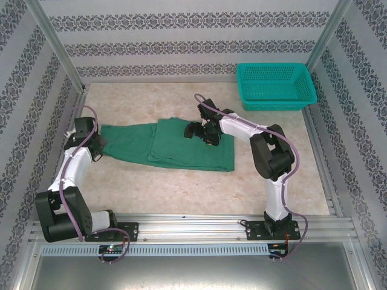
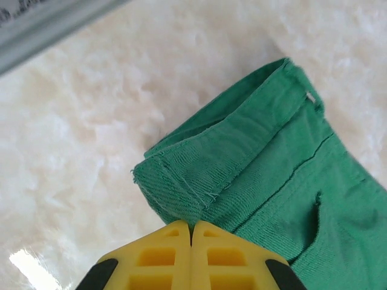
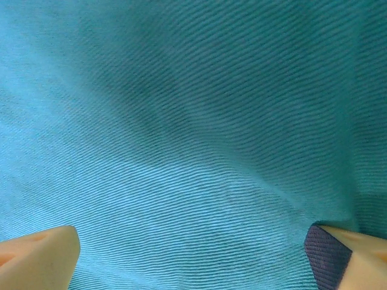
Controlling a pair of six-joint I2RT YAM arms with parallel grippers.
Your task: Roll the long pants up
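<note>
Pale marbled table (image 1: 181, 193) between patterned walls carries the limp, light, dark green soft fabric long pants (image 1: 181, 142), folded flat at centre-left and best taken by an end hem, where the left gripper (image 2: 191, 231) hovers shut, while the right gripper (image 1: 197, 130) gapes empty over the middle.

Green twill long pants (image 1: 175, 145) on a cream, marble-mottled table (image 1: 181, 193); teal mesh basket (image 1: 275, 84); white walls (image 1: 181, 42) banded with grey floral print; white-and-black arms (image 1: 69, 172) with purple cables (image 1: 208, 109); yellow fingers (image 2: 157, 257) on the left gripper (image 2: 191, 228).
</note>
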